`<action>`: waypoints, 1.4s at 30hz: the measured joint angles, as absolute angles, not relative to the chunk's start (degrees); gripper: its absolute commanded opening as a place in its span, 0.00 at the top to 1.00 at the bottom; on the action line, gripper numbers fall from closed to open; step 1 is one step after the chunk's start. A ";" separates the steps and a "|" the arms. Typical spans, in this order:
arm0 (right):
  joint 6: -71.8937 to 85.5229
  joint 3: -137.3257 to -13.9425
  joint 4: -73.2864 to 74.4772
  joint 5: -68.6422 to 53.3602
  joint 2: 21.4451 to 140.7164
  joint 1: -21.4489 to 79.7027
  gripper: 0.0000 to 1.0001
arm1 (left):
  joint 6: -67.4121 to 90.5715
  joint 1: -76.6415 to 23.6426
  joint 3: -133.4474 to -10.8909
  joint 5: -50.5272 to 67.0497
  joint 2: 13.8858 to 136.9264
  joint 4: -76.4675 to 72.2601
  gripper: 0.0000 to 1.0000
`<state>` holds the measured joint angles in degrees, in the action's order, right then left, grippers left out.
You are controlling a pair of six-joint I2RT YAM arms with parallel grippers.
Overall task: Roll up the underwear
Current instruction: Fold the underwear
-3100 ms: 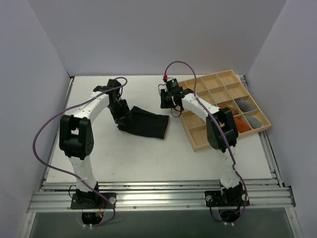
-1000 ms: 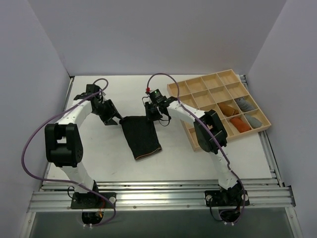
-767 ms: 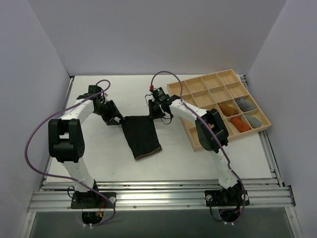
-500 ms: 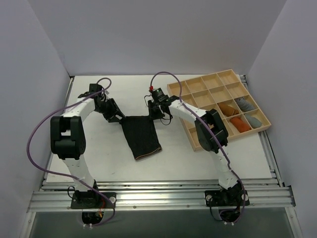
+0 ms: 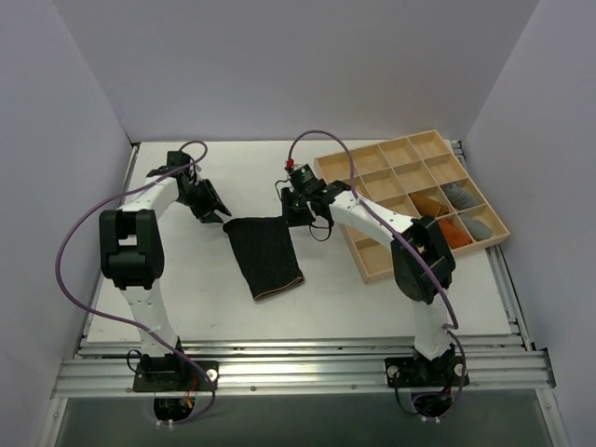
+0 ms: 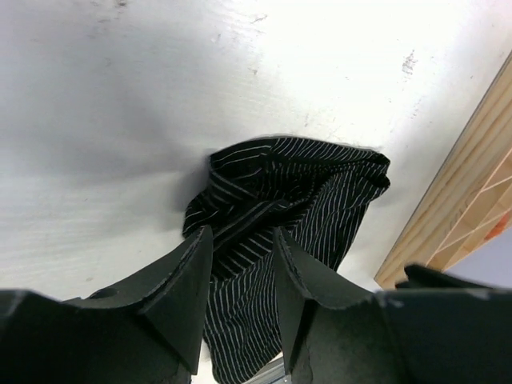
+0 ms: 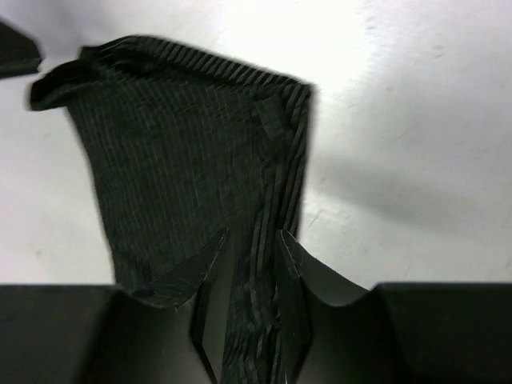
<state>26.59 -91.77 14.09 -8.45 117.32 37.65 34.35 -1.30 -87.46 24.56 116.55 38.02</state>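
The underwear [image 5: 265, 253], black with thin pale stripes, lies flat on the white table as a broad, roughly rectangular piece, a little longer than wide. My left gripper [image 5: 216, 212] sits just off its far left corner. In the left wrist view this gripper [image 6: 242, 236] is open, and the rumpled underwear [image 6: 296, 184] lies beyond and below the fingers. My right gripper [image 5: 300, 216] is at the far right corner. In the right wrist view it [image 7: 252, 236] stands open, low over the underwear [image 7: 176, 144], whose layered edge runs between the fingers.
A wooden compartment tray [image 5: 363, 265] stands to the right of the garment, its edge showing as the tray [image 6: 448, 216] in the left wrist view. Orange rolls [image 5: 433, 203] and grey rolls [image 5: 456, 194] fill its right cells. White walls close in the left, far and right sides.
Three seconds ago the underwear lay sideways at the left gripper; now it lies lengthwise. Over the last second the left jaws narrowed, the right elbow swung right, and the garment stayed still.
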 measured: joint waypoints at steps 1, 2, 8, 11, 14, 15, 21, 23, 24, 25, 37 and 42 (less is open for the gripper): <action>26.92 -90.54 13.52 -8.95 115.70 38.37 0.77 | 34.22 -1.26 -87.59 23.68 116.09 38.61 0.56; 27.18 -89.52 13.04 -9.52 114.50 39.03 0.77 | 34.09 -1.21 -87.57 22.68 115.37 39.40 0.56; 28.95 -81.52 8.49 -12.36 111.83 42.50 0.78 | 33.80 -1.15 -81.34 20.64 106.69 40.16 0.60; 29.67 -76.38 7.49 -13.21 111.83 42.81 0.78 | 33.89 -1.37 -76.86 22.09 104.40 38.57 0.63; 30.04 -73.54 7.05 -13.63 111.83 42.44 0.78 | 34.30 -1.85 -72.64 24.40 104.40 35.81 0.63; 30.04 -73.01 6.83 -13.76 111.83 42.41 0.79 | 34.48 -2.00 -71.68 24.77 104.49 35.53 0.63; 30.35 -70.67 3.99 -14.02 111.83 42.41 0.79 | 34.94 -2.44 -72.12 25.10 106.96 34.06 0.64; 30.55 -70.08 3.20 -14.20 111.83 42.41 0.79 | 34.87 -2.35 -73.69 24.91 108.81 33.78 0.64; 30.63 -70.00 2.92 -14.26 111.83 42.41 0.79 | 34.85 -2.22 -74.65 24.80 109.80 33.78 0.64; 30.65 -69.87 2.59 -14.39 111.81 42.41 0.79 | 34.85 -2.09 -75.61 24.69 110.72 33.76 0.64; 31.33 -67.70 -0.23 -14.48 110.96 42.35 0.79 | 33.17 -0.58 -84.47 23.55 117.84 34.65 0.64; 31.40 -67.55 -0.34 -14.46 110.87 42.35 0.79 | 32.01 -0.40 -88.62 23.33 121.05 36.25 0.64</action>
